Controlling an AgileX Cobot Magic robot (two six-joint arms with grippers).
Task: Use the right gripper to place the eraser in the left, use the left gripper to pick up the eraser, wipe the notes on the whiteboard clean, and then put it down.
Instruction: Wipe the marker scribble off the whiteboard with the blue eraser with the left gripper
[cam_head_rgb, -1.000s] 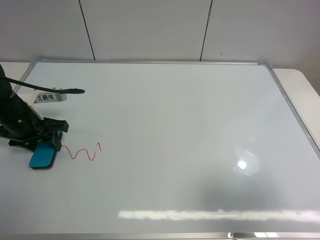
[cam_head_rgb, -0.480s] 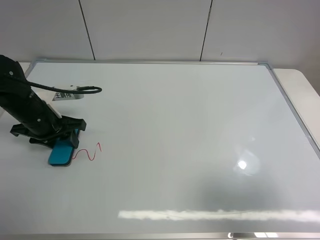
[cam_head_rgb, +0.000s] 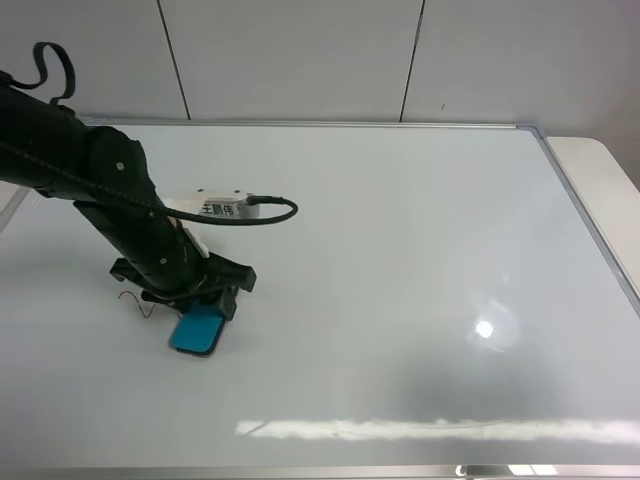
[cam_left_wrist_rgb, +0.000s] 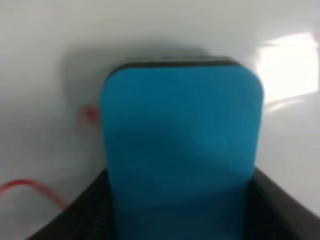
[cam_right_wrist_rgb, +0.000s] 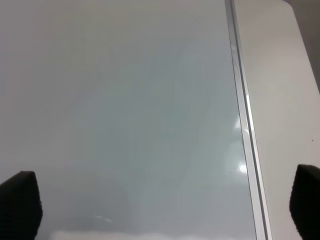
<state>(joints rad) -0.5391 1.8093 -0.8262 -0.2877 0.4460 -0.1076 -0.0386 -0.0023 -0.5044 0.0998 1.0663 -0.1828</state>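
The turquoise eraser (cam_head_rgb: 197, 330) lies flat on the whiteboard (cam_head_rgb: 400, 250) at the lower left, and my left gripper (cam_head_rgb: 205, 303) is shut on its far end. In the left wrist view the eraser (cam_left_wrist_rgb: 180, 150) fills the picture between the black fingers (cam_left_wrist_rgb: 75, 220). Of the notes, only a thin faint squiggle (cam_head_rgb: 135, 300) shows just left of the arm, and a red line end (cam_left_wrist_rgb: 30, 187) shows beside the eraser. My right gripper (cam_right_wrist_rgb: 162, 202) stands open over bare whiteboard (cam_right_wrist_rgb: 125, 100) near its right frame; it is out of the exterior high view.
The board's silver frame (cam_right_wrist_rgb: 240, 100) runs along its right side, with a strip of cream table (cam_head_rgb: 600, 170) beyond it. A grey panelled wall (cam_head_rgb: 300, 60) stands behind the board. A white labelled module (cam_head_rgb: 222, 207) and a looping cable ride on the left arm.
The left arm has swept the eraser rightward across the red squiggle. Most of the line is hidden under the arm and eraser; only a short piece at its left end still shows.
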